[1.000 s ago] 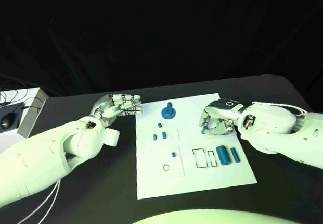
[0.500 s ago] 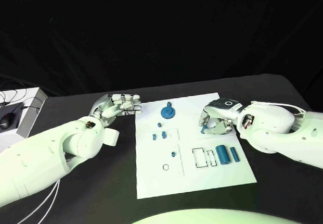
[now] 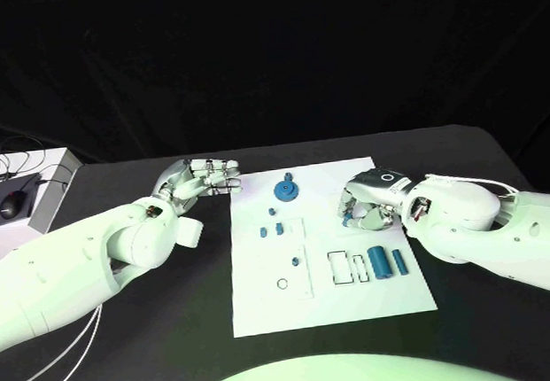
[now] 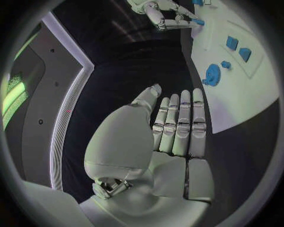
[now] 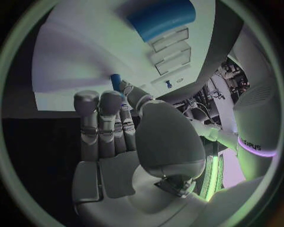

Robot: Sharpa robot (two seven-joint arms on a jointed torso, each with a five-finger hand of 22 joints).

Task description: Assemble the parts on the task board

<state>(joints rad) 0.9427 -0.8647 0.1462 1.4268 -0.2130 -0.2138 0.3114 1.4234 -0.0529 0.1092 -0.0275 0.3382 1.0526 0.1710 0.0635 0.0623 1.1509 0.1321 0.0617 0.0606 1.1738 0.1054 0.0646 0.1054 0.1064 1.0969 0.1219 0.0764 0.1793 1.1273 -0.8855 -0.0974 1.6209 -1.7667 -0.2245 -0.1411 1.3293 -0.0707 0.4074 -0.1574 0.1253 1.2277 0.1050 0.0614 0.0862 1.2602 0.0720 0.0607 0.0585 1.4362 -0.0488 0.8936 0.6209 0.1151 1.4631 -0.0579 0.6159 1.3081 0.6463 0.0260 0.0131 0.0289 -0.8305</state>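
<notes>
The white task board [image 3: 265, 307] lies mid-table. On it are a blue gear [image 3: 286, 190], two small blue blocks [image 3: 272, 231], a thick blue cylinder [image 3: 379, 263] and a thinner blue bar [image 3: 400, 264] beside empty slots [image 3: 339, 266]. My right hand [image 3: 369, 205] hovers low over the board's right edge and pinches a small blue part [image 5: 116, 81] between thumb and fingertips. My left hand [image 3: 204, 178] stands off the board's far left corner, fingers straight and side by side, holding nothing. The left wrist view has the gear [image 4: 211, 74] and the blocks [image 4: 238, 48].
A white box [image 3: 56, 177] with a black mouse [image 3: 14, 204] and cables sits at the table's left edge. A small blue piece [image 3: 295, 263] and a dark ring [image 3: 282, 284] lie on the board's near left part.
</notes>
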